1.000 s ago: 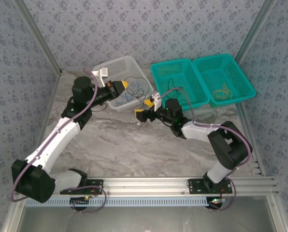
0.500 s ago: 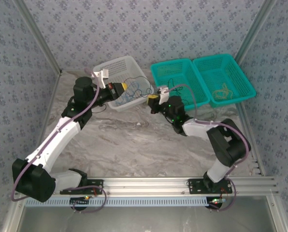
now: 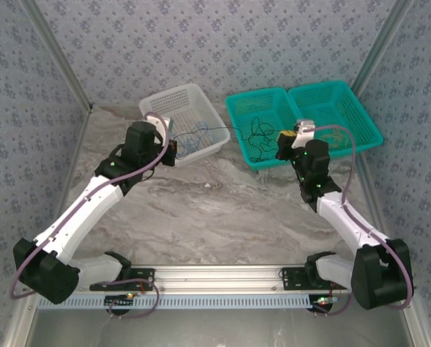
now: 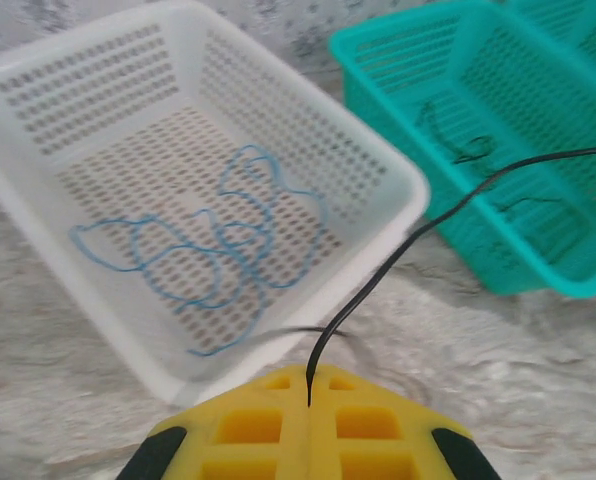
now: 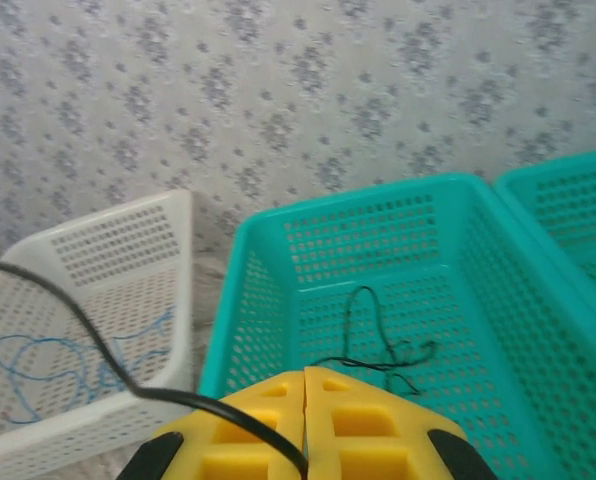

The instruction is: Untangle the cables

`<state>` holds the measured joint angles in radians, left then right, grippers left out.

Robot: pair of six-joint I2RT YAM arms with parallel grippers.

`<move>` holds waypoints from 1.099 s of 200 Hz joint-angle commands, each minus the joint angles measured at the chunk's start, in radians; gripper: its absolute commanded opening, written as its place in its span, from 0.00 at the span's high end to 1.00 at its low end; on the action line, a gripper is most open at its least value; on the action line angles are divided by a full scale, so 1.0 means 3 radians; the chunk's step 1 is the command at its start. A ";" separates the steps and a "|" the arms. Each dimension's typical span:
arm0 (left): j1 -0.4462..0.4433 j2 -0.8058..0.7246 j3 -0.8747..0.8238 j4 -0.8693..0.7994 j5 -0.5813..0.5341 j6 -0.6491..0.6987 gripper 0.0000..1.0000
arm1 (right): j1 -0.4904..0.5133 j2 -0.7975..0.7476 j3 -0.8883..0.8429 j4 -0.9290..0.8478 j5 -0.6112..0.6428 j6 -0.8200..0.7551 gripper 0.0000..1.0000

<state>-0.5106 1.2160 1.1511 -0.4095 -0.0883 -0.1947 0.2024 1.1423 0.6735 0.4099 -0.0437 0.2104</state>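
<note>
A thin black cable (image 4: pixel 418 235) runs slack between my two grippers. My left gripper (image 4: pixel 308 378) is shut on one end, just in front of the white basket (image 4: pixel 398 180). My right gripper (image 5: pixel 305 378) is shut on the other end (image 5: pixel 88 340), above the near rim of the left teal basket (image 5: pixel 228 300). A blue cable (image 4: pixel 218 250) lies looped in the white basket. Another black cable (image 5: pixel 378 345) lies tangled on the floor of the left teal basket. A yellow-tan cable (image 3: pixel 335 136) rests in the right teal basket (image 3: pixel 367 119). From above, the left gripper (image 3: pixel 173 150) and right gripper (image 3: pixel 280 146) stand well apart.
The three baskets stand side by side along the back of the marble table (image 3: pixel 215 210). Patterned walls close in the back and sides. A metal rail (image 3: pixel 223 275) carries both arm bases at the near edge.
My right gripper has shut on the black cable and swung right, from the table to above the left teal basket. My left gripper has moved down and back a little by the white basket.
</note>
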 commanded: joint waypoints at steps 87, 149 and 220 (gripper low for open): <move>-0.0006 0.0142 0.0018 0.1012 0.1141 -0.0505 1.00 | -0.0205 -0.0065 0.0472 -0.1354 -0.0499 0.0030 1.00; -0.0217 0.0842 0.0517 0.1433 0.1282 -0.0633 1.00 | -0.0434 0.0026 0.0612 -0.1604 -0.0516 0.0276 1.00; -0.0402 0.1853 0.1345 0.1595 0.1328 -0.0764 1.00 | -0.0674 0.0434 0.0882 -0.1722 -0.0598 0.0541 1.00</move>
<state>-0.6247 1.6932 1.4761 0.0040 0.2848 -0.3843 0.0166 1.2194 0.8688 -0.0696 -0.1925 0.3367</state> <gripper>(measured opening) 0.042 0.071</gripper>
